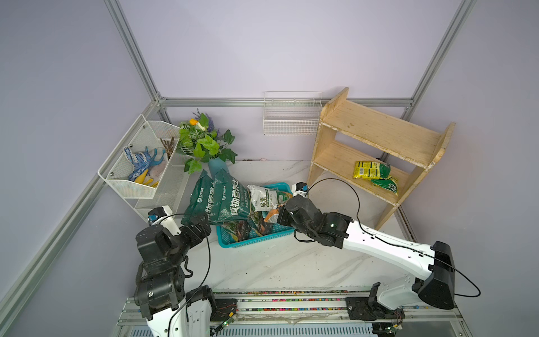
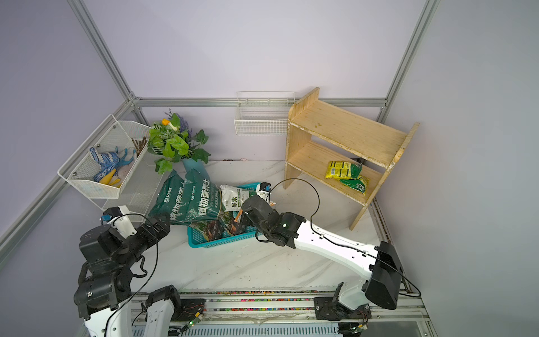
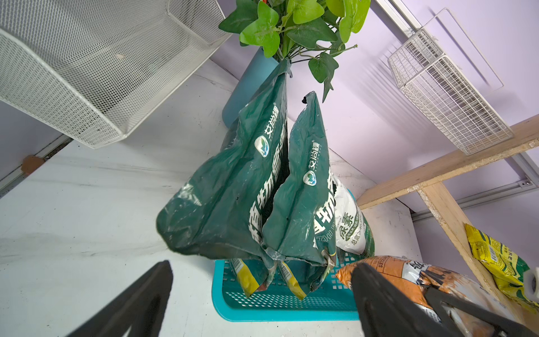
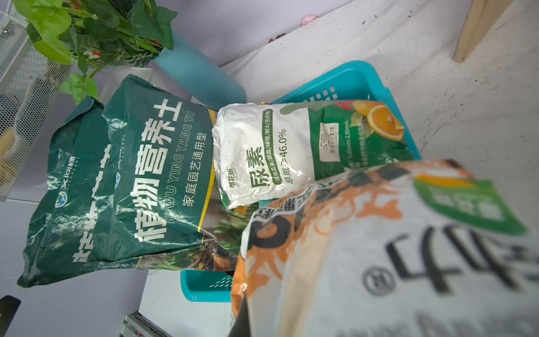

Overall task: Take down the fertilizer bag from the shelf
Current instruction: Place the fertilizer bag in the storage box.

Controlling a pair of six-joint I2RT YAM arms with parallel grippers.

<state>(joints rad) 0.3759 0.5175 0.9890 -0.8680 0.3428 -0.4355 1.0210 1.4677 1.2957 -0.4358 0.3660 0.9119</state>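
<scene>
"Hunting through both top views for the tips of the right gripper (image 1: 280,210), can you find them?"

"No. Its own wrist and the orange-and-white bag (image 1: 271,217) cover them. In the right wrist view that bag fills the near part, blurred, and most of its print is unreadable. The jaws are pressed together on it and it sits over the teal basket (image 1: 233,244). Whether it rests on the bags below I cannot tell."

"And the left gripper (image 3: 262,267)?"

"Its fingers (image 3: 140,300) stand wide apart in the left wrist view. In a top view it is close to the lower corner of one of the dark green soil bags (image 1: 230,198). Whether it touches, I cannot tell."

"What is in the basket?"

"Those two soil bags stand in it and lean, their tops up by the blue vase (image 1: 217,169). A white bag (image 1: 264,198) lies beside them. The basket floor is hidden beneath."

"The shelf (image 1: 379,128)?"

"Two yellow-and-green bags (image 1: 372,170) lie on its lower tier, the yellower one overlapping the greener one. The left wrist view cuts them off at its edge."

"The white mesh rack (image 1: 137,186)?"

"Its upper bin holds blue-dotted gloves (image 1: 137,160) and twigs (image 1: 167,144). I cannot make out the lower bin's contents."
</scene>
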